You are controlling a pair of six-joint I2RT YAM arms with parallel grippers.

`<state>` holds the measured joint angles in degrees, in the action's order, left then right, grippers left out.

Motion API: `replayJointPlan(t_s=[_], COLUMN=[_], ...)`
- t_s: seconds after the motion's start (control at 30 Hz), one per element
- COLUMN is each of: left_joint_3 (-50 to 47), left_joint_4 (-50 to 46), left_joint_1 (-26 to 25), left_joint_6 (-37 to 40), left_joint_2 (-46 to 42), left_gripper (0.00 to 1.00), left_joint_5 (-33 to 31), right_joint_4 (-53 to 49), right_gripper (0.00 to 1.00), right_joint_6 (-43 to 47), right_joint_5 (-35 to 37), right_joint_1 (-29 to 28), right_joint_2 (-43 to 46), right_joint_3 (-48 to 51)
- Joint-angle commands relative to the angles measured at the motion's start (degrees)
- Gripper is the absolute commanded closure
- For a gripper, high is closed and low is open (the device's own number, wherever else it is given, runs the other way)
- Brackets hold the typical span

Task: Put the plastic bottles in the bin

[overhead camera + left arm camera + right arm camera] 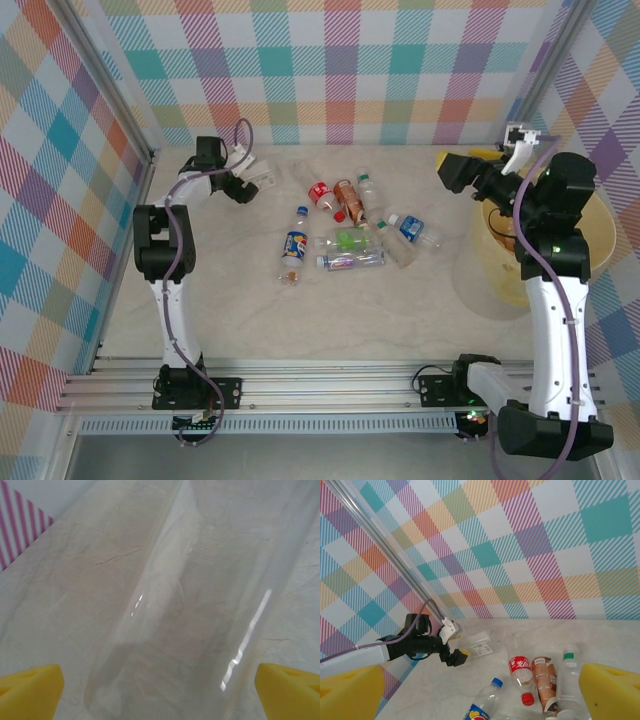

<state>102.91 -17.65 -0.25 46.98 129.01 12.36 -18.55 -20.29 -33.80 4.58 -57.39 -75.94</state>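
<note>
**Q:** Left hand [160, 690], state?
**A:** You have it spread wide. Its yellow fingertips [31, 690] sit in the two lower corners of the wrist view. A clear bottle [200, 605] lies on the pale marbled tabletop [60, 580] between them. I cannot tell whether either pad touches it. From above, this hand is low at the far left of the tabletop, apart from the main cluster.

**Q:** Right hand [480, 692]?
**A:** Also wide, with nothing between the pads. Your right arm holds it raised by the far side of the bin [478, 280], facing left toward the bottles.

**Q:** Where is the bin?
**A:** At the right of the tabletop. It is round, pale yellow and largely hidden behind your right arm. Its inside cannot be made out.

**Q:** Remaining plastic bottles [350, 240]?
**A:** They lie on their sides in a loose cluster mid-tabletop, between your two arms.
- The red-label bottle [320, 192] lies at the far side.
- The brown-orange bottle [347, 197] is just beside it.
- The blue-capped bottle [293, 245] lies nearer the arm bases, left of the cluster.
- The purple-label bottle [352, 261] is at the near edge.
- The blue-label bottle [410, 228] is the one closest to the bin, but apart from it.
</note>
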Motion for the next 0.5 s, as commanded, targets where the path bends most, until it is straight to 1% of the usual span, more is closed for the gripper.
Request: replayJointPlan(t_s=[0.0, 0.07, 0.13, 0.17, 0.2, 0.33, 0.4, 0.47], left_joint_3=[5.6, 7.5, 6.8, 6.2, 5.7, 3.3, 1.6, -0.4], left_joint_4=[-6.6, -10.2, -9.0, -8.2, -7.8, -6.5, -5.9, -5.1], left_joint_1=[1.0, 0.7, 0.7, 0.7, 0.7, 0.7, 0.7, 0.8], left_joint_6=[5.1, 6.3, 4.9, 4.4, 3.9, 1.2, -0.3, -3.4], left_joint_2=[3.2, 4.5, 4.2, 3.9, 3.4, 0.9, -1.1, -3.4], left_gripper=[0.06, 0.17, 0.4, 0.47, 0.51, 0.51, 0.58, 0.63], left_joint_5=[4.3, 6.6, 8.6, 9.4, 10.1, 11.6, 11.5, 11.4], right_joint_4=[-0.2, -0.4, -1.5, -2.0, -2.1, -2.2, -2.5, -2.8], right_gripper=[0.0, 0.0, 0.0, 0.0, 0.0, 0.0, 0.0, 0.0], right_joint_6=[1.8, 1.9, 2.5, 2.7, 3.0, 3.9, 4.3, 4.6], right_joint_5=[1.4, 1.9, 2.6, 2.9, 3.2, 3.6, 4.0, 4.2], right_joint_1=[-0.7, -1.2, -1.9, -2.3, -2.8, -4.5, -5.2, -5.8], right_joint_2=[0.2, -0.5, -1.5, -1.9, -2.3, -3.1, -3.3, -3.3], right_joint_3=[-1.7, -1.9, -2.8, -3.1, -3.4, -3.6, -3.6, -3.4])
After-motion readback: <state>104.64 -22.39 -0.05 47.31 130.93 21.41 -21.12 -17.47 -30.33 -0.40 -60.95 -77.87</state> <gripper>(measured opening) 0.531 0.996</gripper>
